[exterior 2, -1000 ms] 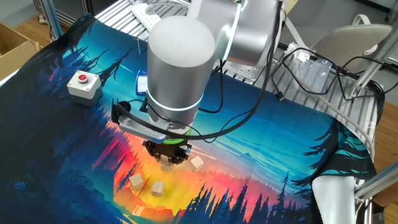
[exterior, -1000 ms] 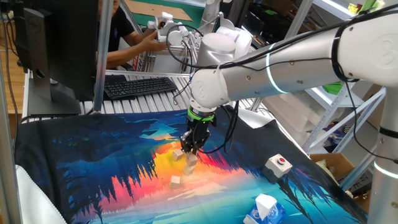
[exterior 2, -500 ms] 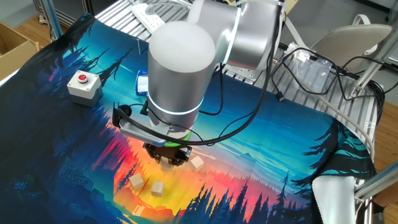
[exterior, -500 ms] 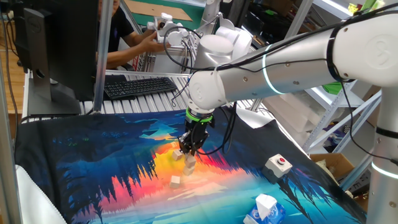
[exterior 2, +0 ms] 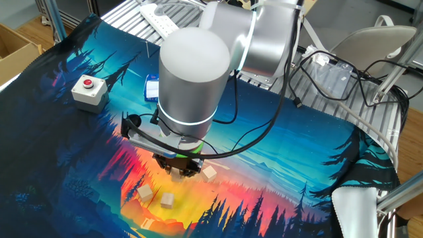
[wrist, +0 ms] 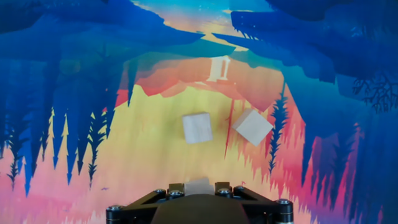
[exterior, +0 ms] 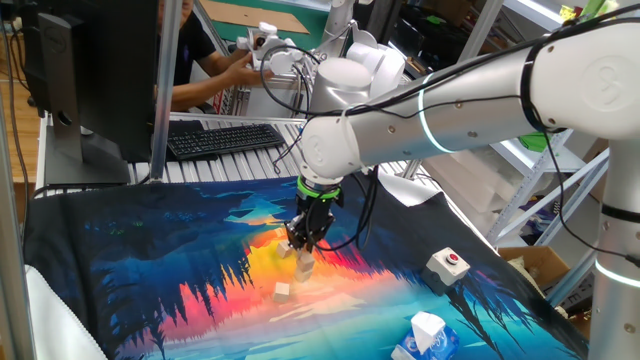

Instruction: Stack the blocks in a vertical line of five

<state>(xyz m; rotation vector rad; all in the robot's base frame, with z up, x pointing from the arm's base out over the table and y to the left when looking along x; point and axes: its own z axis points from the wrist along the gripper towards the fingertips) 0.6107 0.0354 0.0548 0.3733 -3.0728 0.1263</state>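
My gripper [exterior: 304,241] hangs low over the orange middle of the printed cloth. In the hand view it [wrist: 198,186] is shut on one pale wooden block [wrist: 198,185], which shows between the fingers at the bottom edge. Two more blocks lie on the cloth ahead of it, one [wrist: 198,127] straight in front and one [wrist: 254,127] turned at an angle to its right. In the other fixed view the gripper [exterior 2: 177,169] has loose blocks around it: one at its right [exterior 2: 209,173] and two at its lower left [exterior 2: 145,192] [exterior 2: 167,199]. A single block [exterior: 283,291] lies nearer the front.
A white box with a red button [exterior: 447,264] [exterior 2: 88,90] stands on the cloth to one side. A white-and-blue tissue pack [exterior: 426,336] lies near the cloth's edge. A keyboard [exterior: 222,137] and a monitor stand behind the cloth, with a person beyond.
The arm has barely moved over the cloth with the gripper still shut. The loose blocks have not moved.
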